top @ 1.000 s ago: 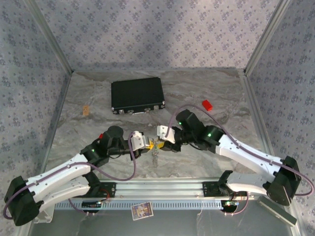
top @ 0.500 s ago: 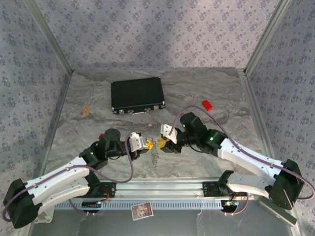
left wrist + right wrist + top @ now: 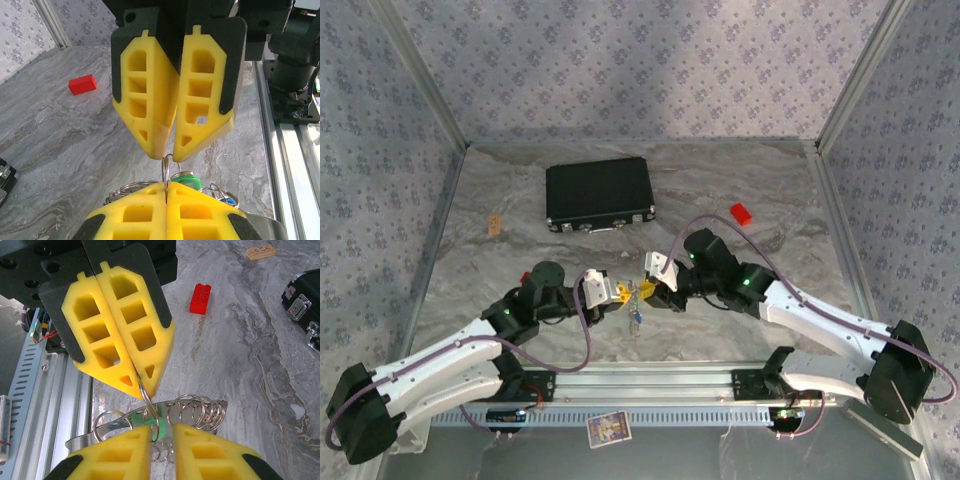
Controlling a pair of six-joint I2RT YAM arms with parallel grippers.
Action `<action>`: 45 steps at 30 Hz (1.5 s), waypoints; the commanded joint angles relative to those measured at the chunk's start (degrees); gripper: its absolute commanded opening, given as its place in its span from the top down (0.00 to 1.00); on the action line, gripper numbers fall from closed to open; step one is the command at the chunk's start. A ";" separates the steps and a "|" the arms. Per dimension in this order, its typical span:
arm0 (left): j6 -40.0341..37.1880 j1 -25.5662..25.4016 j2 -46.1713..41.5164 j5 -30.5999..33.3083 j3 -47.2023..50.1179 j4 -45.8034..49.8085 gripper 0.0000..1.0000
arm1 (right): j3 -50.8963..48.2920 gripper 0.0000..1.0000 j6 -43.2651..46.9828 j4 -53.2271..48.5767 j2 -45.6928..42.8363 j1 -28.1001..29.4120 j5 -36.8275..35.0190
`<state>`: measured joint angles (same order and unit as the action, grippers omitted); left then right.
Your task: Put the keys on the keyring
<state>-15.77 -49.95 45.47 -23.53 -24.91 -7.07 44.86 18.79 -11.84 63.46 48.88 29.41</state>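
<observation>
Currently the left gripper point(image 3: 619, 293) is clamped shut on one thin wire ring of the keyring point(image 3: 165, 169). The ring is seen edge-on and runs straight out of the pinched tips.

The right gripper point(image 3: 646, 291) faces the left gripper tip to tip, nearly touching it. Its jaws are narrow, with a slim slit between them. The ring's far end reaches that slit, but nothing is pinched there yet.

The keys point(image 3: 635, 318) dangle just below the left gripper. The green key point(image 3: 186, 179) and blue key point(image 3: 228, 201) sit just beyond its tips, among loose wire rings point(image 3: 197, 412).

Judgement: the next move turns on holding the ring's plane in line with the right gripper's slit. Both arms are equally near.
</observation>
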 commanded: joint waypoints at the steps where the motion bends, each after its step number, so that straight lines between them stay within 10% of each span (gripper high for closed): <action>1: 0.65 -0.12 -0.29 -0.99 0.03 -3.68 1.00 | -0.30 0.85 -0.62 0.01 0.34 0.05 1.17; 21: 0.30 -0.15 -0.47 -1.61 0.65 -5.17 1.00 | 1.00 1.00 -0.11 -0.69 3.92 0.00 3.75; 27: 0.47 -0.23 -0.34 -1.70 1.01 -5.59 1.00 | -1.03 0.77 -0.24 1.53 0.25 -0.20 2.74; 35: 0.83 -0.15 -0.40 -1.76 1.09 -6.14 1.00 | -1.07 0.75 -0.75 3.36 0.48 0.34 4.34; 45: 0.70 -0.21 -0.44 -1.48 1.07 -5.88 1.00 | -0.55 0.96 -1.12 5.02 1.83 0.69 4.02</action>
<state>-15.51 -49.95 45.47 -24.18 -23.83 -9.72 43.97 18.22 -7.75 64.88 49.15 32.34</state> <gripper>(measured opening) 0.047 0.066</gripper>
